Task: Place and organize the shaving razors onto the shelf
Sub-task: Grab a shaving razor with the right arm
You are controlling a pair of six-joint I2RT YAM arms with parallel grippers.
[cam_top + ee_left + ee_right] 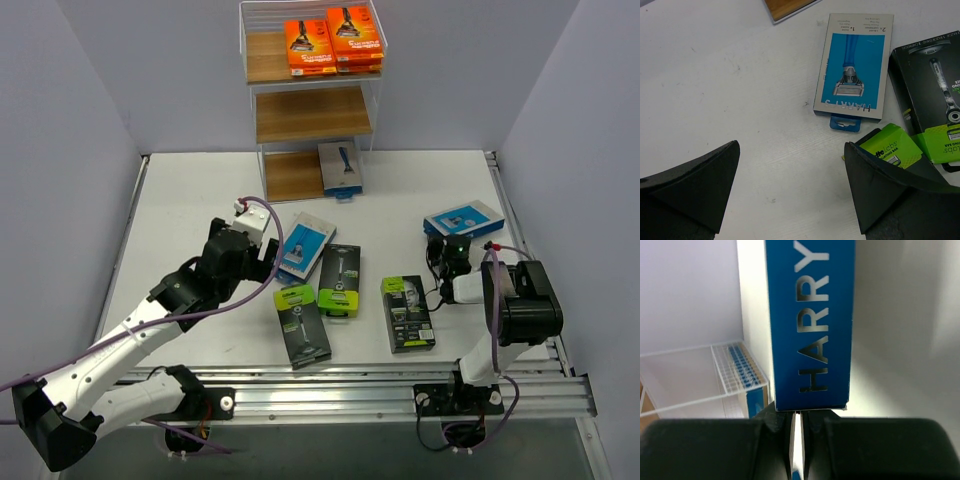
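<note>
Aluminium rails (330, 385) front your white tabletop (190, 200), walled in pale grey. Your left gripper (791, 147) hangs spread wide over bare table near a blue-and-white razor pack (854, 65). Your right gripper (796, 415) clamps another blue razor pack (810, 315) by its edge. Beyond, orange razor packs (333, 42) top the white wire shelf (310, 112).

Left gripper (791, 145) spread wide above white tabletop (715, 75). Blue-and-white razor pack (854, 65) flat ahead. Black-and-lime packs (932, 85) just beside it, rightward. Shelf board corner (787, 7) at top.
</note>
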